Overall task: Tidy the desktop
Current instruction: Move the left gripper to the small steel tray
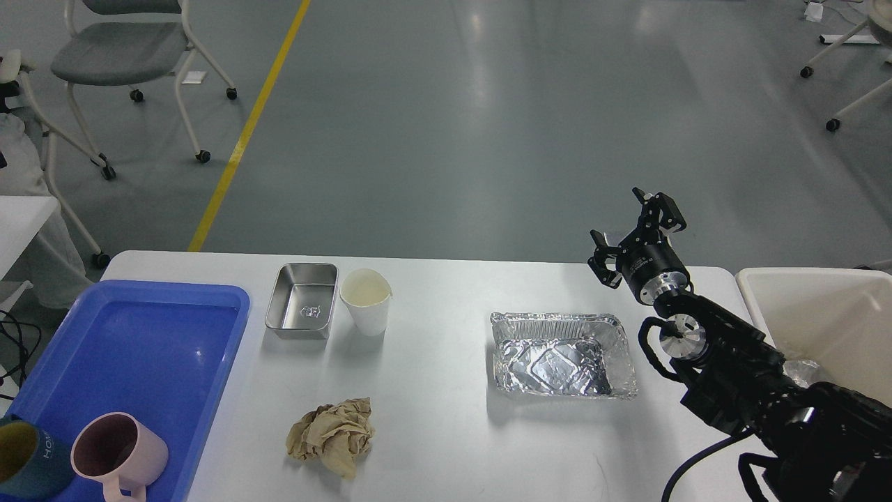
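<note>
The white desktop holds a small steel tray, a white paper cup, a crumpled foil tray and a crumpled ball of brown paper. My right gripper is raised above the far right part of the desktop, beyond the foil tray, fingers spread open and empty. My left arm and gripper are out of view.
A blue plastic tray sits at the left with a pink mug and a dark teal mug at its near end. A cream bin stands at the right edge. Chairs stand on the floor beyond.
</note>
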`<action>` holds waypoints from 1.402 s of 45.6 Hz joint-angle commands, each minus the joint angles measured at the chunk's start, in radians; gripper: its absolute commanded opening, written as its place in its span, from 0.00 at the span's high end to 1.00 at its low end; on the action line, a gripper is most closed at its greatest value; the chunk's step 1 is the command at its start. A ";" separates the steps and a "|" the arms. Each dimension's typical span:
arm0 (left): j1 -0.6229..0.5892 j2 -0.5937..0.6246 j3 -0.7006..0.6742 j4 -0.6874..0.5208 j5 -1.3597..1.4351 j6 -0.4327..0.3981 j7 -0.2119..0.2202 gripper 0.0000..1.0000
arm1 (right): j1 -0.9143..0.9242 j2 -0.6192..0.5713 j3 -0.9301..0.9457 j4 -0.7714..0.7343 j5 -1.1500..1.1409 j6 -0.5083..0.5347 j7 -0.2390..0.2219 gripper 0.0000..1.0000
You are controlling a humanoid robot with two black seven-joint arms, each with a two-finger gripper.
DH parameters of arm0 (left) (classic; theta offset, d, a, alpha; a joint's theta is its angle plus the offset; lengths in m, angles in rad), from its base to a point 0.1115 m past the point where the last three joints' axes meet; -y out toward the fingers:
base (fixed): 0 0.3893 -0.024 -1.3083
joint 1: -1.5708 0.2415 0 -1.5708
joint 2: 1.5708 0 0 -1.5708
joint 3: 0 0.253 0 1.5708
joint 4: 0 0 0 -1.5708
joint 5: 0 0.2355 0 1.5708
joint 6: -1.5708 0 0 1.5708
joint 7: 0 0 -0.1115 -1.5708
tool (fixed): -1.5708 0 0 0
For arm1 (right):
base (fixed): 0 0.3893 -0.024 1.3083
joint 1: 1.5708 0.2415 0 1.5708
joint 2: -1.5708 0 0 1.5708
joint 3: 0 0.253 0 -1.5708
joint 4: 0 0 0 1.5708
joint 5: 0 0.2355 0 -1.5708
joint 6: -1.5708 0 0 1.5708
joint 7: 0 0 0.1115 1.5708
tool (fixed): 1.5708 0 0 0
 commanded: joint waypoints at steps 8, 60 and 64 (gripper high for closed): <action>0.017 -0.173 0.049 0.097 0.045 0.060 0.085 0.06 | 0.001 0.001 -0.007 0.000 0.001 -0.003 0.000 0.00; 0.037 -1.227 0.442 0.983 0.218 0.319 0.089 0.19 | -0.011 -0.002 -0.011 0.000 0.000 -0.003 0.000 0.00; 0.055 -1.264 0.444 1.035 0.218 0.322 0.088 0.22 | -0.013 -0.004 -0.011 0.000 0.000 -0.003 0.000 0.00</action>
